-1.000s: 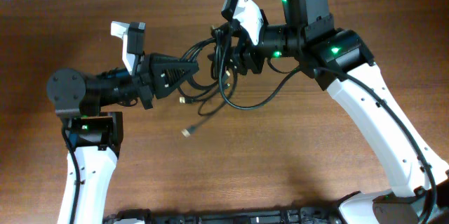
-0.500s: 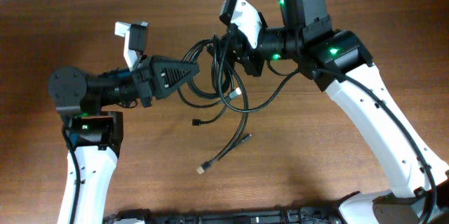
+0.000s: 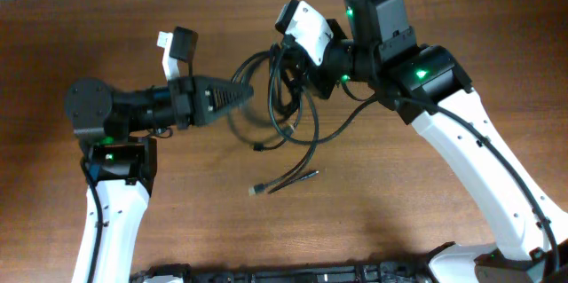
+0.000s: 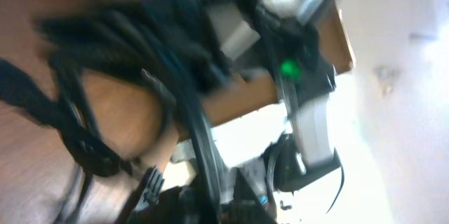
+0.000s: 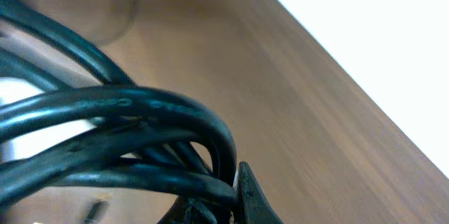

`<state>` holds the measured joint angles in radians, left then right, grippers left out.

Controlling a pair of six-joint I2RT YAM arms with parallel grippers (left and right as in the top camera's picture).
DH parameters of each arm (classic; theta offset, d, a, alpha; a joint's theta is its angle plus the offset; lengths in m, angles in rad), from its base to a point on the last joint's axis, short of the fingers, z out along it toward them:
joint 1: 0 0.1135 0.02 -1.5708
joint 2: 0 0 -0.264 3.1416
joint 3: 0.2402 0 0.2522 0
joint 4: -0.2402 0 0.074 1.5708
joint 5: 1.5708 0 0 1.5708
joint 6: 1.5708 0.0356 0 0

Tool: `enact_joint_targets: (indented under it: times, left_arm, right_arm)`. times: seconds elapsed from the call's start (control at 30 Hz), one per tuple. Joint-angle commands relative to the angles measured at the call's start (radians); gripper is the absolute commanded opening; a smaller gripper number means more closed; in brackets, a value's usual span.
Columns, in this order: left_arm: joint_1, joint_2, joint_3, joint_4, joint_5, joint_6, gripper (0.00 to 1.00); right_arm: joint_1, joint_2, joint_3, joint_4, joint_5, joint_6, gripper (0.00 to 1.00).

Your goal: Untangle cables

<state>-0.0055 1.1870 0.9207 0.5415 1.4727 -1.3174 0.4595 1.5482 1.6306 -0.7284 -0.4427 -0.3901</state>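
between the two sets of jaws the cables (image 3: 280,97) could be drawn into a tighter knot if the arms are pulled apart while the loops are crossed. below the jaws, the loose ends could be dragged over the table (image 3: 373,221) and a plug (image 3: 257,190) snagged. the right jaws are closed tight on a bunch of cables, seen pressed against their tip. how far the left jaws are parted cannot be told through the blur, nor whether a strand is gripped.

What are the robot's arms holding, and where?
The right gripper is shut on the thin black cables at their bunched loops; whether the left gripper grips any cannot be told.
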Motion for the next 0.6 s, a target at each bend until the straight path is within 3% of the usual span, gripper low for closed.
enact_joint_targets:
  times: [0.0,0.03,0.07,0.1,0.33,0.4,0.47,0.57]
  left_arm:
    - [-0.005,-0.034,0.014,0.018,0.101,0.266,0.27]
    - [-0.005,-0.034,0.014,0.018,0.101,0.304,0.55]
    - [-0.005,-0.034,0.014,0.018,0.094,0.317,0.92]
    - [-0.005,-0.034,0.014,0.018,0.082,0.317,0.99]
    - [-0.005,-0.034,0.014,-0.095,-0.104,0.326,0.99]
    - [-0.005,-0.034,0.014,-0.172,-0.162,0.398,0.99]
    - [-0.005,-0.034,0.014,-0.285,-0.243,0.473,0.99]
    - [-0.01,-0.034,0.014,-0.583,-0.521,0.53,0.99]
  right_arm:
    - [-0.036,0.011,0.0,0.002,0.283,0.072,0.04]
    - [-0.036,0.011,0.0,0.003,0.33,0.108,0.04]
    - [-0.036,0.011,0.0,0.002,0.377,0.144,0.04]
    - [-0.036,0.011,0.0,0.002,0.414,0.174,0.04]
    - [-0.064,0.011,0.0,0.002,0.485,0.327,0.04]
    - [-0.09,0.011,0.0,0.002,0.48,0.409,0.04]
    - [-0.114,0.011,0.0,0.002,0.459,0.481,0.04]
    - [-0.14,0.011,0.0,0.003,0.345,0.484,0.04]
